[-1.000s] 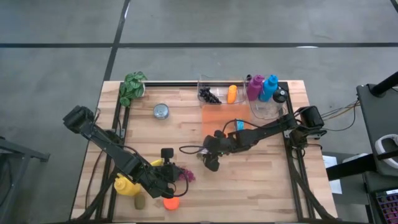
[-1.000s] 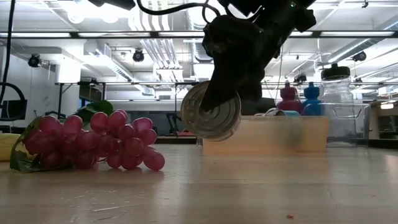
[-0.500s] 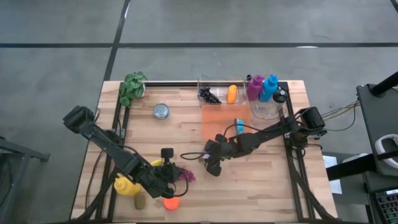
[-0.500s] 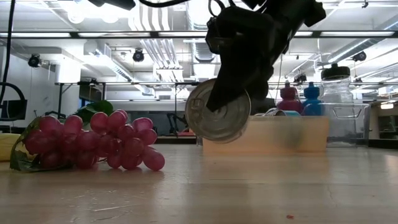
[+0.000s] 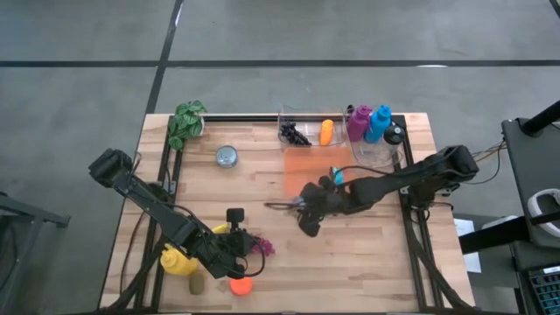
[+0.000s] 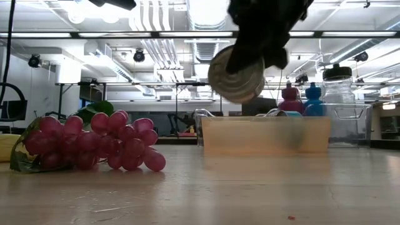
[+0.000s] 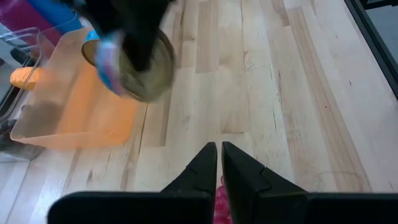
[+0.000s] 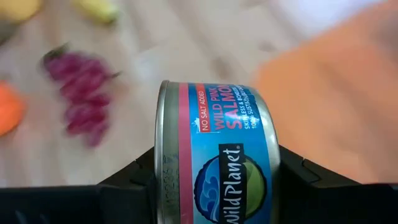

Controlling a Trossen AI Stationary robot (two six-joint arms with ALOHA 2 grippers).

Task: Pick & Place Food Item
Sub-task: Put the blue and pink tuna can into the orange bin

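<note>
My right gripper point(image 5: 308, 220) is shut on a salmon can point(image 8: 217, 155) with a blue label and a red band, and holds it in the air over the middle of the table. In the low view the can point(image 6: 236, 75) hangs well above the wood, in front of the orange tray point(image 6: 265, 134). The tray point(image 5: 315, 164) lies just beyond the gripper, toward the far right. My left gripper point(image 7: 219, 149) is shut and hangs still over the purple grapes point(image 5: 259, 246) near the front left, which rest on the table. My right gripper pinches the can between its two fingers, one on each flat end point(image 8: 163, 163). The fingers point(image 8: 127, 180) come slanting down from the table's right side. The can is lifted clear of the table and stands on edge, its label side facing the wrist camera.
A clear bin point(image 5: 306, 129) with an orange item, and pink and blue bottles point(image 5: 370, 122), line the far right. A small round tin point(image 5: 227, 156) and a green plant point(image 5: 186, 122) sit at the far left. Yellow fruit point(image 5: 178, 261) and an orange ball point(image 5: 240, 285) lie at the near left.
My right gripper has risen with the can and shifted a little toward the table's right edge and the orange tray, rolling slightly. The can now hangs higher above the wood than before. The grapes lie as before.
</note>
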